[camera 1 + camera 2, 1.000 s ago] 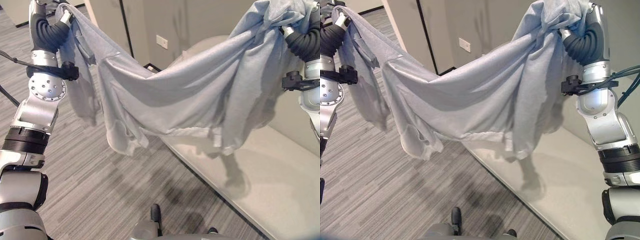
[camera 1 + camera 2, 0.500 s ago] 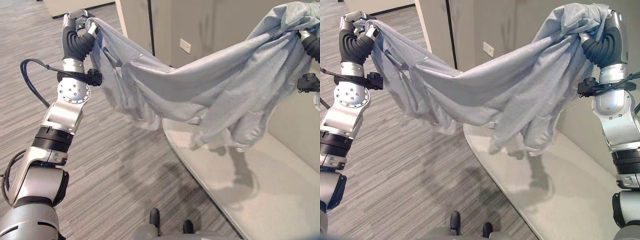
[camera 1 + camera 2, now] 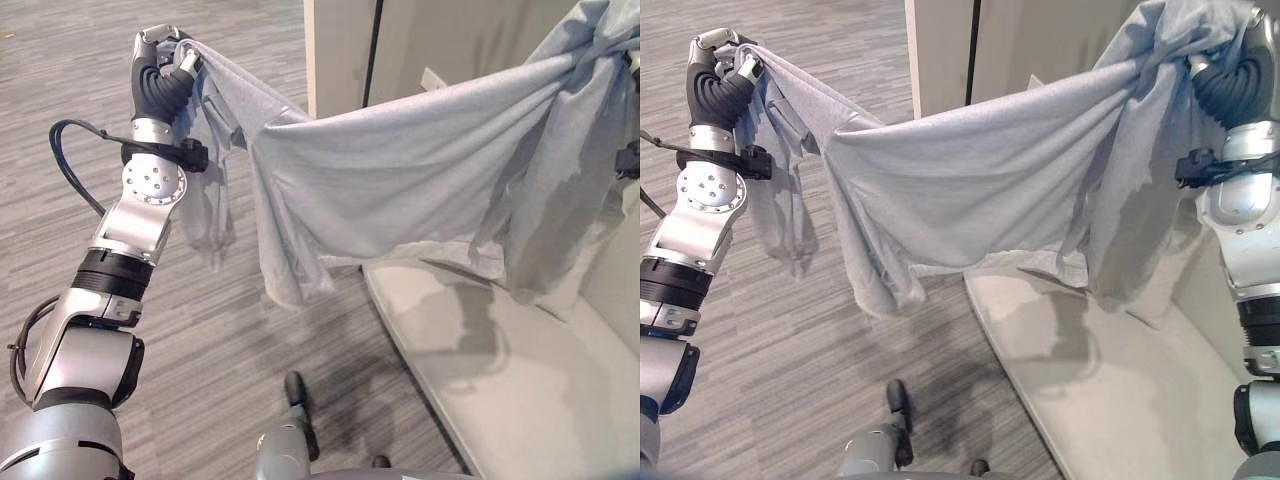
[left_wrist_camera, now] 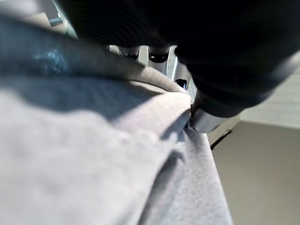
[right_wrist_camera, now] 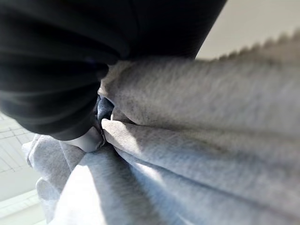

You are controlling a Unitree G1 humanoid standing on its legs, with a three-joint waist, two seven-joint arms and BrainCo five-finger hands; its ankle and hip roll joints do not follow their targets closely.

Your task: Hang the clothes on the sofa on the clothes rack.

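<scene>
A light grey garment (image 3: 400,180) hangs spread in the air between my two raised hands, with a sleeve and its hem drooping. My left hand (image 3: 163,52) is up at the far left, fingers curled over one bunched end of the cloth (image 4: 117,154). At the far right my right hand (image 3: 1228,72) is shut on the other bunched end (image 5: 197,140), and folds drape down beside its wrist. The pale sofa seat (image 3: 520,380) lies below the garment's right half.
Grey striped carpet (image 3: 200,330) covers the floor to the left and below. Behind the garment stands a beige wall panel (image 3: 335,50) with a dark vertical gap (image 3: 374,45) and a wall outlet (image 3: 432,78).
The whole view has shifted, so the camera has moved. The garment now stretches flatter and tauter between the hands than a second ago, and both hands keep their hold.
</scene>
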